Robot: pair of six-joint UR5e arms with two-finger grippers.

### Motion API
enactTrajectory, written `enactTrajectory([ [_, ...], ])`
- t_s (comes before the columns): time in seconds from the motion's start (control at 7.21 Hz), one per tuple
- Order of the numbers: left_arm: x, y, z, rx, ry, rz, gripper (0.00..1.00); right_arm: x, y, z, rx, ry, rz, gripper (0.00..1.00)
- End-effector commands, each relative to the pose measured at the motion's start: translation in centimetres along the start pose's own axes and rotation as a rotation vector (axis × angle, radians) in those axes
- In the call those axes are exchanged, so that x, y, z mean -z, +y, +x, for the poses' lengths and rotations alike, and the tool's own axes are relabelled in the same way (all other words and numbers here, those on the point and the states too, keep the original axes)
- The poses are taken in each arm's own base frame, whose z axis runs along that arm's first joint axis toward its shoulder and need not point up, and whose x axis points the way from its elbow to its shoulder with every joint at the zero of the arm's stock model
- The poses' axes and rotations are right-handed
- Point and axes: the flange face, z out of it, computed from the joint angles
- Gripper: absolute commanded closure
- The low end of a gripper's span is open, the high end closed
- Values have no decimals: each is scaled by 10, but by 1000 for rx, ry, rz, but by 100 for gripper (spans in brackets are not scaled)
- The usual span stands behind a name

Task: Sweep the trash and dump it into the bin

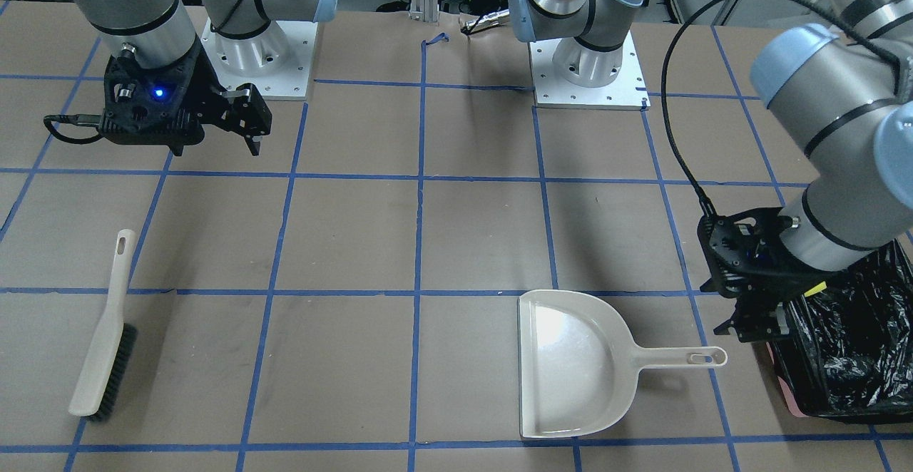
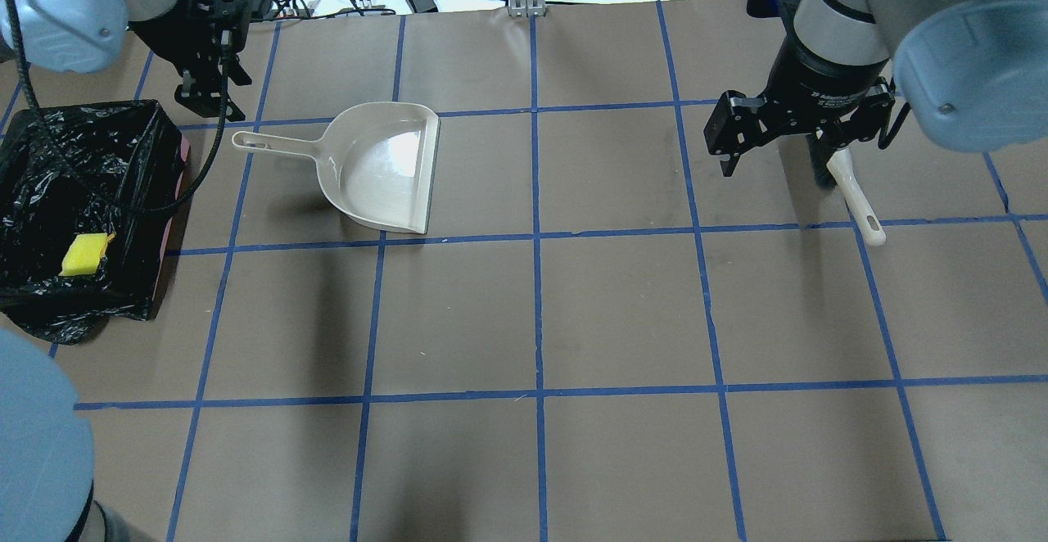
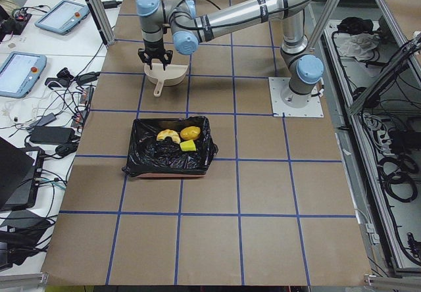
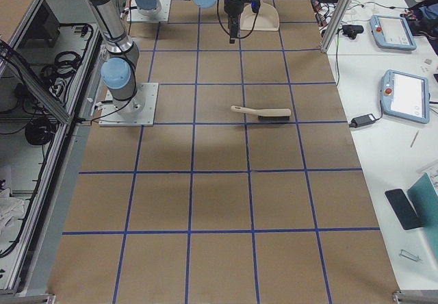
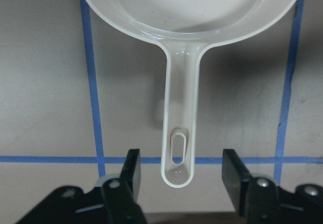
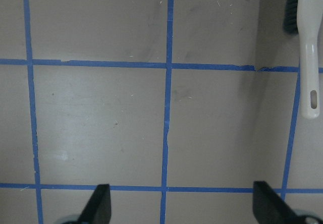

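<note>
The bin (image 2: 33, 157), lined with a black bag, stands at the table's left end. In the exterior left view all three pieces of trash lie inside the bin (image 3: 148, 157): the croissant (image 3: 168, 136), the potato (image 3: 191, 133) and the yellow sponge (image 3: 187, 146). From overhead only the sponge (image 2: 84, 254) shows. The beige dustpan (image 2: 385, 173) lies empty on the table. My left gripper (image 5: 179, 183) is open and empty, its fingers either side of the end of the dustpan handle (image 5: 179, 108), above it. My right gripper (image 2: 774, 157) is open wide and empty, high above the table.
The beige hand brush (image 1: 107, 344) lies flat on the table on the robot's right, and shows at the right edge of the right wrist view (image 6: 309, 57). The bin (image 1: 856, 358) sits just beside the left gripper (image 1: 749, 322). Blue tape lines grid the brown table.
</note>
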Motion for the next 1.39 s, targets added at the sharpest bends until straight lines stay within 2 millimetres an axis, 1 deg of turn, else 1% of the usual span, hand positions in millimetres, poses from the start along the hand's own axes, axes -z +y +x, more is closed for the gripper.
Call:
enactTrajectory([
  [0.0, 53, -5, 30, 110, 7, -31, 38, 0, 0, 1, 5, 4, -1, 0],
  [0.14, 67, -7, 38, 183, -10, -30, 38, -1, 0, 2, 5, 7, -3, 0],
  [0.28, 71, -10, 47, 269, 20, -17, 38, -1, 0, 1, 3, 1, -2, 0],
  [0.42, 75, -12, 51, 384, 15, -17, 37, -1, 0, 1, 3, 1, -2, 0],
  [0.55, 76, -19, 54, 465, 16, -17, 37, -1, 0, 1, 3, 1, -2, 0],
  [0.69, 73, -43, 55, 516, 19, -18, 35, 0, 0, 1, 3, 1, -1, 0],
  [0.83, 65, -83, 57, 585, 23, -33, 34, 0, 0, 1, 3, 1, -1, 0],
  [0.97, 64, -107, 61, 643, 16, -49, 30, 0, 0, 1, 5, 1, -1, 0],
  [1.11, 71, -114, 67, 800, 10, -43, 21, 0, 0, 1, 5, 3, -1, 0],
  [1.25, 77, -117, 71, 986, 2, -31, 15, 0, 0, 0, 5, 1, -1, 0],
])
